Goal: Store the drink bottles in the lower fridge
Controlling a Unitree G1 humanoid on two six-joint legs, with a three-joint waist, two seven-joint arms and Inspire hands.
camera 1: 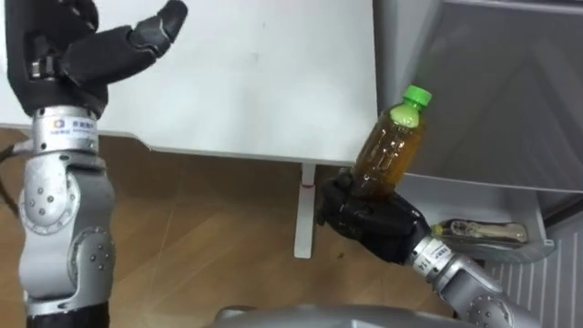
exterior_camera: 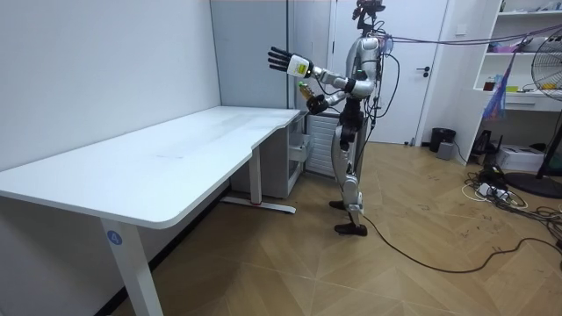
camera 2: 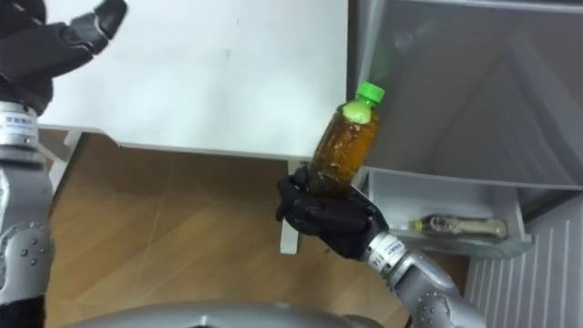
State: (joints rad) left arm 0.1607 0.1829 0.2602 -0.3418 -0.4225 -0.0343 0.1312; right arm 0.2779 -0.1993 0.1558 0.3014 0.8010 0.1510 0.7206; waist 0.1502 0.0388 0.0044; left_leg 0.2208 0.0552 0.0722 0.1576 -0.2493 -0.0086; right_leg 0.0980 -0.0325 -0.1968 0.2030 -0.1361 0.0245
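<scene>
Right hand [camera 1: 366, 219] grips amber, green-capped bottle [camera 1: 388, 150], tilted.

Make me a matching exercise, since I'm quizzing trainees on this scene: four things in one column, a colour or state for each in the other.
Things:
1. bottle
2. left hand
3. right hand
4. table

Colour or state:
A. curled round the bottle's lower part
B. white top
C. amber, with a green cap
D. open, raised

Pairs: 1-C, 2-D, 3-A, 4-B
</scene>
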